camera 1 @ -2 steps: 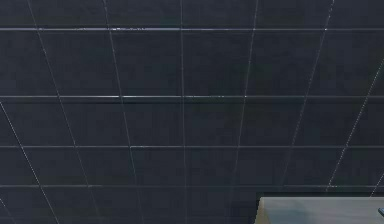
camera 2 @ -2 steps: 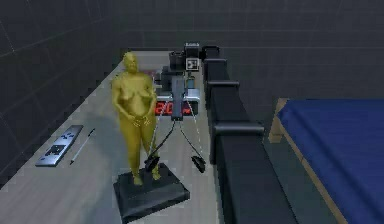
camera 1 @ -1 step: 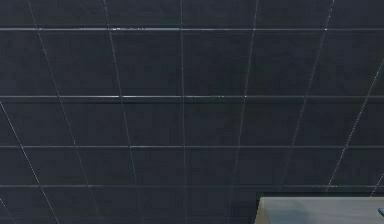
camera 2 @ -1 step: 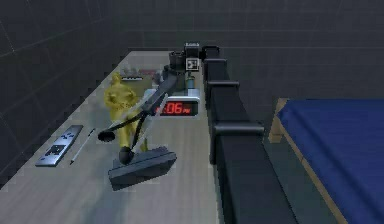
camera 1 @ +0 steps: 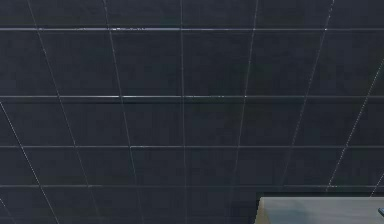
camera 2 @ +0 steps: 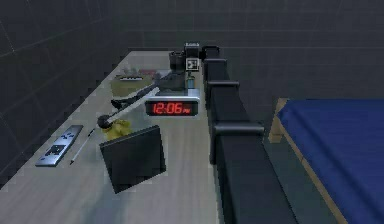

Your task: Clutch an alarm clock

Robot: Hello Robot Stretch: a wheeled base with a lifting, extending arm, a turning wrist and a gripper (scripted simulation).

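Observation:
A black alarm clock (camera 2: 170, 107) with red digits stands upright on the pale desk (camera 2: 185, 165), near its middle. The dark arm (camera 2: 228, 120) runs along the desk's right side to two white marker squares (camera 2: 191, 64) at the far end. Left of them is the gripper (camera 2: 172, 76), beyond the clock and above the desk's far part. Small things lie on the desk at and behind the gripper's far end, so I cannot tell whether it holds anything.
On the desk lie a dark flat slab (camera 2: 132, 160) and a remote (camera 2: 58, 146) with a pen (camera 2: 73, 150) beside it. A blue bed (camera 2: 335, 135) stands right of the desk. In the forward view, dark tiles and a pale corner (camera 1: 320, 211).

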